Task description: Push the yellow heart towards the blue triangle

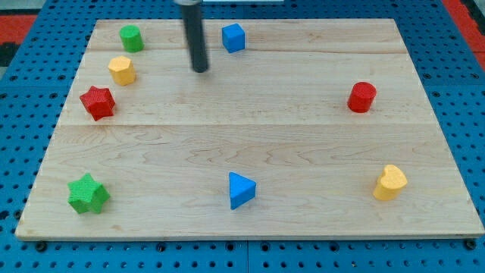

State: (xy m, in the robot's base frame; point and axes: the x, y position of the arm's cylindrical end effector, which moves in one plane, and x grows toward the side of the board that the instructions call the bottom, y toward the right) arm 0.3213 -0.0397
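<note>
camera view, nearest row first: green star (pixel 89 194) at the view's bottom left, blue triangle (pixel 241 189) bottom centre, yellow heart (pixel 389 183) bottom right, well apart from the triangle, worktop (pixel 303 152) bare between them. mid row: red star (pixel 98 102) left, red cylinder (pixel 362 97) right. far row: yellow hexagon (pixel 121 70), green cylinder (pixel 131 38), blue cube (pixel 233 37). my tip (pixel 200 70) rests between hexagon and cube, touching nothing, far from the heart. no gripper is fitted, so nothing is grasped. risk: an off-centre push on the heart's lobes would likely turn it off course, perhaps over the near edge.
</note>
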